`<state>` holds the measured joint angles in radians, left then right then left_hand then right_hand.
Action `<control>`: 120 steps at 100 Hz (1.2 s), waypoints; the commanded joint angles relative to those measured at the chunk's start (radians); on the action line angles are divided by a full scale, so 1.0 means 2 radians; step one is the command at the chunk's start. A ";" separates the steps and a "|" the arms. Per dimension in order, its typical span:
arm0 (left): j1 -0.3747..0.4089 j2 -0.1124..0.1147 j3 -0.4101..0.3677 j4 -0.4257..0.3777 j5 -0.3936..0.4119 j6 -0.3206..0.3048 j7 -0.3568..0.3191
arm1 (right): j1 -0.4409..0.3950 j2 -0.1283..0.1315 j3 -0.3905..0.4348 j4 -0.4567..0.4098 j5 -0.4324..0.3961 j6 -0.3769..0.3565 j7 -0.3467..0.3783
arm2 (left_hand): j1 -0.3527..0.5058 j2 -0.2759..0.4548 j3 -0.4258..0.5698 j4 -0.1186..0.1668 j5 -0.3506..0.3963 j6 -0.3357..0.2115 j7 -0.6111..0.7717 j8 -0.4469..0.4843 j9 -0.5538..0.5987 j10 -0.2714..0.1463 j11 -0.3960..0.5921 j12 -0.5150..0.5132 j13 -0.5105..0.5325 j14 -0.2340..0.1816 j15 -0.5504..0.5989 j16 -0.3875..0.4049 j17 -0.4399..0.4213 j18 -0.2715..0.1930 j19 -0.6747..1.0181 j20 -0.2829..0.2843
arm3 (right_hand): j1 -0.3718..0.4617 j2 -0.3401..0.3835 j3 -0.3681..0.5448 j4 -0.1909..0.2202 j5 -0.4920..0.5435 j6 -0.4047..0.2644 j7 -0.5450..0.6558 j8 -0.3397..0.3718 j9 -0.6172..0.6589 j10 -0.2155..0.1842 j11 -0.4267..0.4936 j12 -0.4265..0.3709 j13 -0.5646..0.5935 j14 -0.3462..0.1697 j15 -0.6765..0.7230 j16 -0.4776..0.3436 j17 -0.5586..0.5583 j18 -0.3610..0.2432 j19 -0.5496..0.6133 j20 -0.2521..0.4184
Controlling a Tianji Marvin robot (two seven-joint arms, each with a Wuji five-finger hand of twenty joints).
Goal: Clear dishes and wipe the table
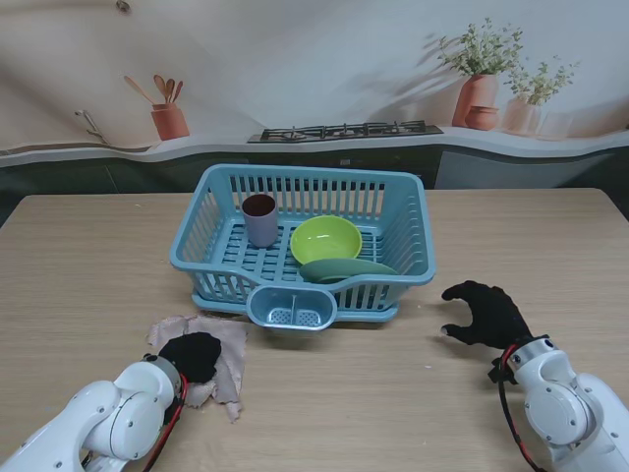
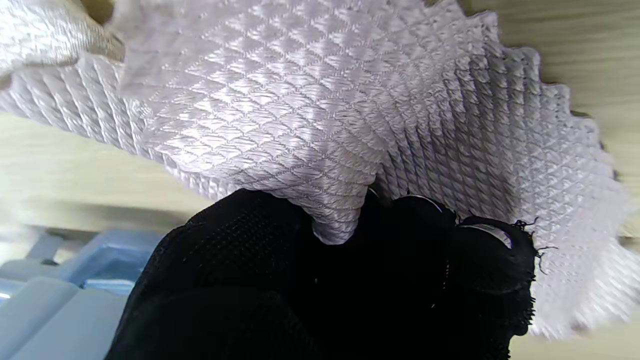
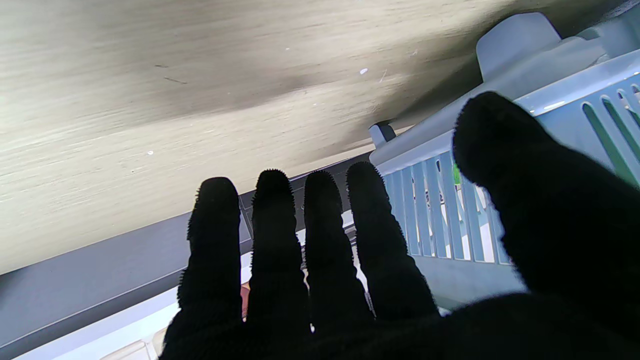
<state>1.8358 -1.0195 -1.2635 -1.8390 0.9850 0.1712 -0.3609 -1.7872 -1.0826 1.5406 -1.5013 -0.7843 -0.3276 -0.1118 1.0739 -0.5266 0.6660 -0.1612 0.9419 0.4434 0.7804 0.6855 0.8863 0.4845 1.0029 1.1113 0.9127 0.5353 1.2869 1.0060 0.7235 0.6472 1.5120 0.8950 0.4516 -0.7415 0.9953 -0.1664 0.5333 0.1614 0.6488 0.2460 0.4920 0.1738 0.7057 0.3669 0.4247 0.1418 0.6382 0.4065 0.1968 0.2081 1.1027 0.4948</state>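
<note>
quilted cloth bunched in black-gloved left hand on woodgrain table

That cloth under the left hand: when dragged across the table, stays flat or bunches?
Likely bunches. The cloth already folds up around the left hand, so it looks floppy. Its quilted weave seems thin and light, so probably it follows the hand easily. The ragged edge nearer to me may curl under on the table.
</note>
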 commanded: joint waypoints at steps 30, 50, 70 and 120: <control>0.098 -0.017 -0.115 0.043 0.082 -0.027 0.146 | -0.002 -0.001 0.001 -0.002 -0.002 -0.005 0.006 | 0.029 0.016 0.012 0.012 0.022 -0.049 -0.042 -0.034 -0.002 -0.014 -0.002 0.004 0.002 0.016 0.015 0.007 0.008 0.025 0.023 0.014 | 0.004 0.012 -0.003 0.011 0.000 0.002 -0.002 0.005 0.000 0.001 -0.007 -0.006 0.001 0.003 0.002 -0.002 -0.006 -0.009 -0.001 0.001; 0.140 -0.025 -0.174 0.078 0.108 -0.043 0.269 | -0.002 -0.001 0.000 -0.002 -0.004 -0.005 0.005 | 0.030 0.014 0.017 0.012 0.023 -0.046 -0.042 -0.033 -0.001 -0.013 -0.004 0.003 0.001 0.018 0.013 0.006 0.006 0.025 0.022 0.015 | 0.004 0.012 -0.003 0.011 0.000 0.002 -0.002 0.005 -0.001 0.001 -0.007 -0.006 0.000 0.003 0.002 -0.002 -0.006 -0.010 -0.001 0.001; 0.155 -0.029 -0.203 0.102 0.116 -0.058 0.343 | -0.001 0.000 0.000 -0.002 -0.004 -0.005 0.007 | 0.028 0.015 0.018 0.010 0.023 -0.047 -0.042 -0.033 -0.002 -0.012 -0.005 0.005 0.000 0.020 0.013 0.006 0.005 0.025 0.020 0.016 | 0.004 0.012 -0.003 0.011 0.001 0.002 -0.002 0.005 0.000 0.001 -0.007 -0.006 0.001 0.002 0.003 -0.002 -0.006 -0.011 0.000 0.001; 0.061 -0.021 -0.134 0.124 0.087 -0.064 0.270 | -0.002 -0.001 0.001 -0.002 -0.005 -0.003 0.003 | 0.026 0.016 0.011 0.011 0.022 -0.060 -0.047 -0.038 -0.003 -0.027 -0.013 0.003 -0.007 0.009 -0.005 -0.002 -0.014 0.025 0.006 0.016 | 0.004 0.013 -0.003 0.011 0.001 0.002 -0.002 0.005 -0.001 0.001 -0.006 -0.006 0.001 0.002 0.003 -0.002 -0.006 -0.010 0.000 0.001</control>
<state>1.9956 -1.0576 -1.5499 -1.6139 1.1663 0.0526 0.1948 -1.7870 -1.0826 1.5414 -1.5009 -0.7893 -0.3306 -0.1150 1.0768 -0.5151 0.6894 -0.1562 0.9409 0.4377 0.6925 0.6349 0.8820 0.4728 0.9861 1.1113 0.9113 0.5347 1.2786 1.0061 0.7018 0.6469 1.5120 0.8956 0.4516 -0.7414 0.9953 -0.1664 0.5333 0.1614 0.6488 0.2460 0.4920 0.1738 0.7057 0.3669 0.4247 0.1418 0.6382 0.4065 0.1967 0.2079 1.1027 0.4949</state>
